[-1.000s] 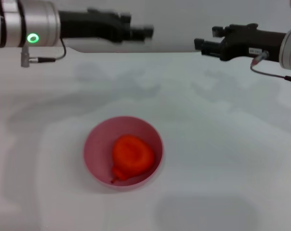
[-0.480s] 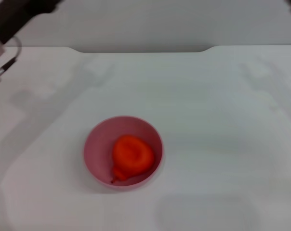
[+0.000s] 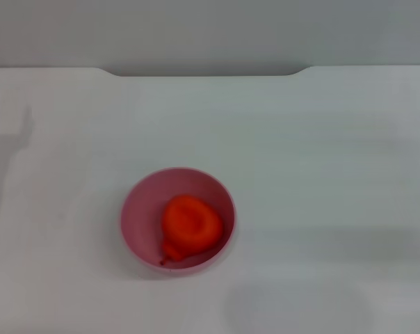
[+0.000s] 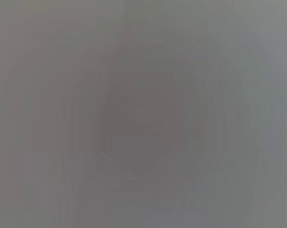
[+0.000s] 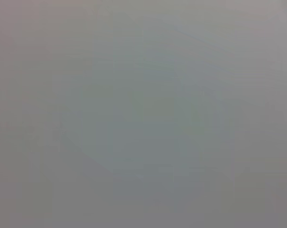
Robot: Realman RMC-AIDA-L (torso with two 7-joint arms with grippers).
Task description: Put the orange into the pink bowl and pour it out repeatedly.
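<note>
Orange [image 3: 190, 224] lying inside pink bowl [image 3: 142, 209], resting on the bowl's floor toward the side nearer the robot and slightly to the robot's right of the bowl's middle. Red-orange, roundish, with knobby pointed stem end and short stalk aimed at the bowl's near-left wall, stalk tip close against that wall. Bowl standing upright, mouth open to the head camera, rim level, on white table [image 3: 321, 174]. Bowl placed left of the table's middle and nearer its front edge than its far edge. Far edge of the table marked by a shallow recess, well beyond the bowl. Faint grey shadows on the table surface to the bowl's left and to its right, none touching the bowl.

Neither arm visible in the head view; no gripper anywhere near the bowl. Left wrist view and right wrist view both filled with featureless grey, no fingers, bowl or fruit to be made out. Pose of either arm, and how far its fingers stand apart: cannot tell. Nothing seen gripping the bowl or the fruit.
</note>
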